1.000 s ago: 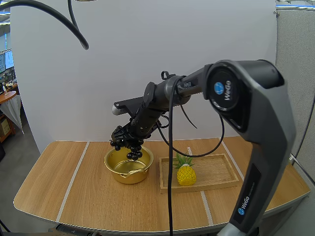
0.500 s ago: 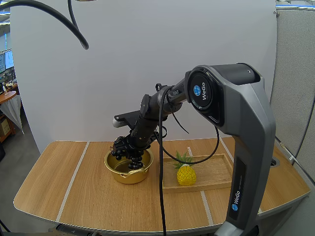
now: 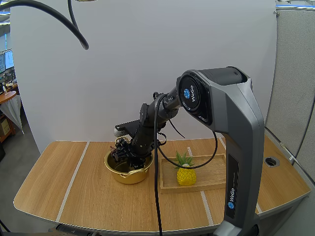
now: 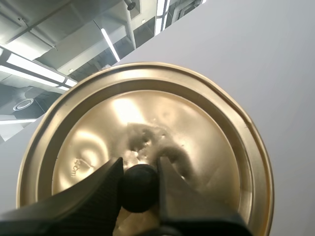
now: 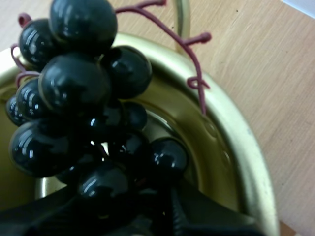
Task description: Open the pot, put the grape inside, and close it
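- Right now the right gripper (image 3: 131, 153) is hanging directly over the gold pot (image 3: 118, 173), and the bunch of grapes (image 3: 122, 150) is dangling from it into the open mouth.
- Close in, its black fingers (image 5: 211, 221) are clamping the bunch at the end away from the stem. The berries are running away from the tips toward the pot's inner wall, so the long axis is pointing down into the bowl.
- The lowest berries are sitting well below the rim. I cannot tell whether they are touching the bottom.
- Letting go is looking like the coming move, and it is hinging on the bunch lying inside the rim. One red stem is poking out across it.
- Meanwhile the left gripper (image 4: 140, 166) is pinching the lid (image 4: 197, 123) by its black knob (image 4: 140, 189), fingers tight on either side.
- Where that lid is hanging relative to the pot isn't showing, so the right arm is the one working at the pot.
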Action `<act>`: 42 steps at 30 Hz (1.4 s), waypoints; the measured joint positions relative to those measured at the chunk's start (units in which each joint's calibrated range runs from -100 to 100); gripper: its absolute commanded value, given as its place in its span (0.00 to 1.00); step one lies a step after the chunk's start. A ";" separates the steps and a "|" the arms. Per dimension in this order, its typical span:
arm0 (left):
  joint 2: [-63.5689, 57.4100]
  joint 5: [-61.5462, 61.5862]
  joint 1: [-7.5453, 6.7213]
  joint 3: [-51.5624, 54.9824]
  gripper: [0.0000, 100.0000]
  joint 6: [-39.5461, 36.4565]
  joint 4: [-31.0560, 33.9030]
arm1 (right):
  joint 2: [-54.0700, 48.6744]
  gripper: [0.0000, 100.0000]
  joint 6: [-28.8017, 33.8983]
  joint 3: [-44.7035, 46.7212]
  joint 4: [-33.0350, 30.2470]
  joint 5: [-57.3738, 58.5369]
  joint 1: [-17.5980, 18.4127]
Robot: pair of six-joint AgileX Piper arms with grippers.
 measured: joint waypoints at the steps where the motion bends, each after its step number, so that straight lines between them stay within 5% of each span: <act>1: 0.00 0.00 0.00 0.00 0.00 0.00 0.00 | 0.00 0.00 0.00 0.00 0.00 0.08 0.00; 8: 0.00 0.00 0.00 0.00 0.00 0.00 0.00 | -0.12 0.05 0.00 0.00 0.00 0.44 0.00; 16: 0.00 0.00 0.00 0.00 0.00 0.00 0.00 | -5.43 1.00 0.09 0.00 -0.22 1.03 0.00; 34: 0.00 0.00 0.00 0.00 0.00 0.00 0.00 | -8.51 1.00 0.31 0.00 -0.46 3.32 0.00; 42: 0.00 0.00 0.00 0.00 0.00 0.00 0.00 | -25.14 1.00 1.54 0.00 1.19 6.54 0.00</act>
